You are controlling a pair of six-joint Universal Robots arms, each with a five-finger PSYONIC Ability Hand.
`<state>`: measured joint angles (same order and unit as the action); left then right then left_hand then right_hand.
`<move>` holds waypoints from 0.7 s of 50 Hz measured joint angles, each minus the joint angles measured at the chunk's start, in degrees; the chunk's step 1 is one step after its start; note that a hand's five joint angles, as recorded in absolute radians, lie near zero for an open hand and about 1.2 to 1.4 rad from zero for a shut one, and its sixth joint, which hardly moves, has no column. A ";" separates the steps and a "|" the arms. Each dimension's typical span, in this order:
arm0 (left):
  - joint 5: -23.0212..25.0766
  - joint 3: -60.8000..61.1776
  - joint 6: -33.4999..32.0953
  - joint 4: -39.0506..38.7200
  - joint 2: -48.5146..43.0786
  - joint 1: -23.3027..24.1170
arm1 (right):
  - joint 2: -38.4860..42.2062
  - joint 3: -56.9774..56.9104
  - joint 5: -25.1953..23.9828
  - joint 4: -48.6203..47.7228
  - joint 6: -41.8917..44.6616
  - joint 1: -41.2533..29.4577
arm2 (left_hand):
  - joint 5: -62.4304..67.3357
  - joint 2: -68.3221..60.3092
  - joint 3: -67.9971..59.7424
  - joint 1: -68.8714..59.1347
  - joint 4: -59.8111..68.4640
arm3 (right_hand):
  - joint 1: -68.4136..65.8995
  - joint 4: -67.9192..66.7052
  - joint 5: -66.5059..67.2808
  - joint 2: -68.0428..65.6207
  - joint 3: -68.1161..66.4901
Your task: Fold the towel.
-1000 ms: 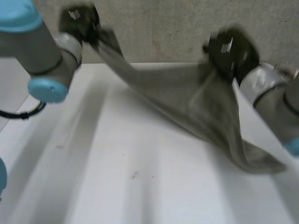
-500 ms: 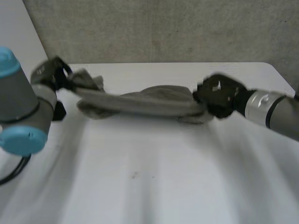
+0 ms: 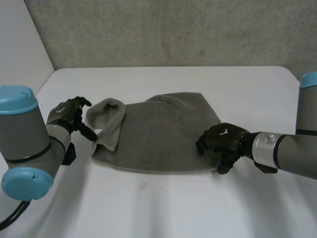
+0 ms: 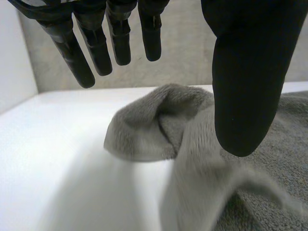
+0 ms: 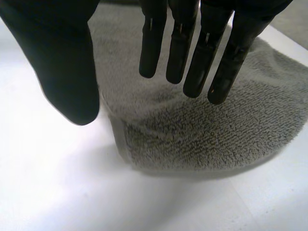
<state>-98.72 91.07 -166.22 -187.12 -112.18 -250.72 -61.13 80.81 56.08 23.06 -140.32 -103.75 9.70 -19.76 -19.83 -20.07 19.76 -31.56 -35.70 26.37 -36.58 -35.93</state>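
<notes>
White table (image 3: 163, 208) w/ a rough grey wall (image 3: 173, 29) behind it. Grey towel (image 3: 158, 134) lies flat-ish on the table around the middle, roughly doubled over. Its front edge is fairly straight and its back edge rounded, and the corner on the robot's left is flipped back over the top layer as a loose flap. Left hand (image 3: 72, 116) sits just beside that flap, off the towel's left edge. In the left wrist view the fingers (image 4: 96, 43) are straight and spread well away from the thumb w/ nothing between them, and the towel (image 4: 159, 120) and its puffed-up corner are under and beyond the fingertips. Can't tell if any tip touches the cloth. Right hand (image 3: 220, 141) is at the towel's front right corner, partly over the cloth. In the right wrist view its fingers (image 5: 192, 43) hang straight, apart from the thumb, gripping nothing, w/ the towel's (image 5: 216, 130) rounded edge under the fingertips. Left arm (image 3: 25, 144) and right arm (image 3: 287, 153) both come in low over the table.
</notes>
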 measured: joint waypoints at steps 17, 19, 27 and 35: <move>18.33 4.61 -32.82 -0.09 6.41 0.51 | -12.02 15.01 2.02 -10.85 -22.15 0.28 | -1.33 1.31 1.28 1.27 -1.30 | 12.18 14.63 -15.56 13.88 14.07; 22.16 6.13 -37.72 -0.09 6.62 0.41 | -13.92 18.80 4.22 -14.94 -22.80 0.02 | -1.20 1.23 1.27 1.28 -1.25 | 12.18 14.63 -15.56 13.88 14.07; 31.43 9.40 -48.62 -0.24 5.83 -0.76 | -14.35 25.95 13.44 -27.09 -21.81 -0.84 | -1.00 1.06 1.14 1.22 -1.16 | 12.18 14.47 -15.33 13.88 14.01; 35.47 9.72 -51.76 -0.23 3.89 -1.63 | -8.98 25.56 15.75 -31.77 -17.92 -2.32 | 0.46 -0.55 -0.50 -0.11 0.55 | 8.59 8.68 -10.07 11.13 9.22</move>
<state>-63.26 100.79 -217.98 -187.35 -108.29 -252.36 -70.11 106.37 71.83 -8.71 -158.24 -106.07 10.16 -20.31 -20.33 -20.18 20.31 -22.98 -27.02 16.30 -25.45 -26.70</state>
